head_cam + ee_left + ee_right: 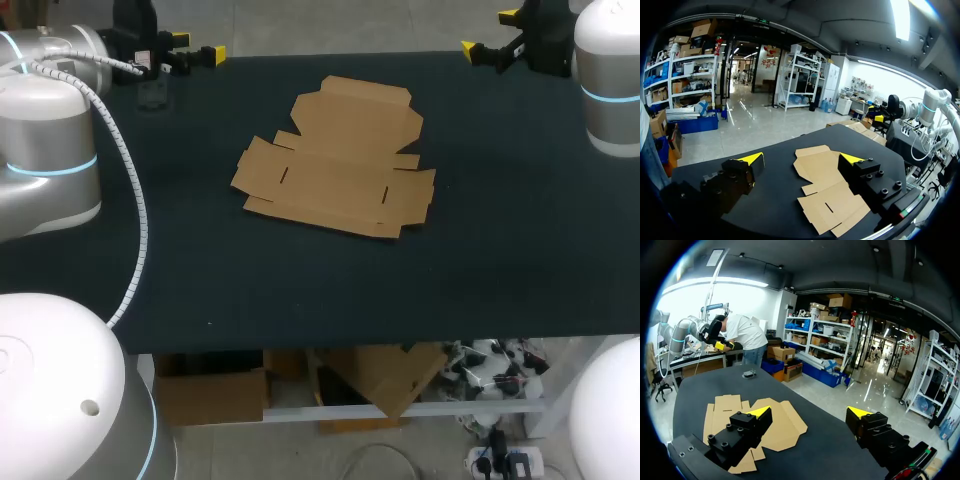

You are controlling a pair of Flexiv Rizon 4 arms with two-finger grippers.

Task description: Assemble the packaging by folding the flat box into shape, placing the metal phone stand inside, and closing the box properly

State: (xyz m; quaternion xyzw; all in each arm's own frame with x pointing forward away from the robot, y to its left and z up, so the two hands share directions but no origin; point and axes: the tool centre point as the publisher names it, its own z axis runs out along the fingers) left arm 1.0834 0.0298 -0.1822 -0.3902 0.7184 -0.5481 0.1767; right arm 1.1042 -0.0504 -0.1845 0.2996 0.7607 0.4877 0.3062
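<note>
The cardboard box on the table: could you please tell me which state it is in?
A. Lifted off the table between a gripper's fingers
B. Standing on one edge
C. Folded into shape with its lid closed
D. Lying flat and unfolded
D: the flat cardboard box lies spread out on the table, its flaps unfolded, with the left gripper and the right gripper both apart from it at the far edge.
</note>
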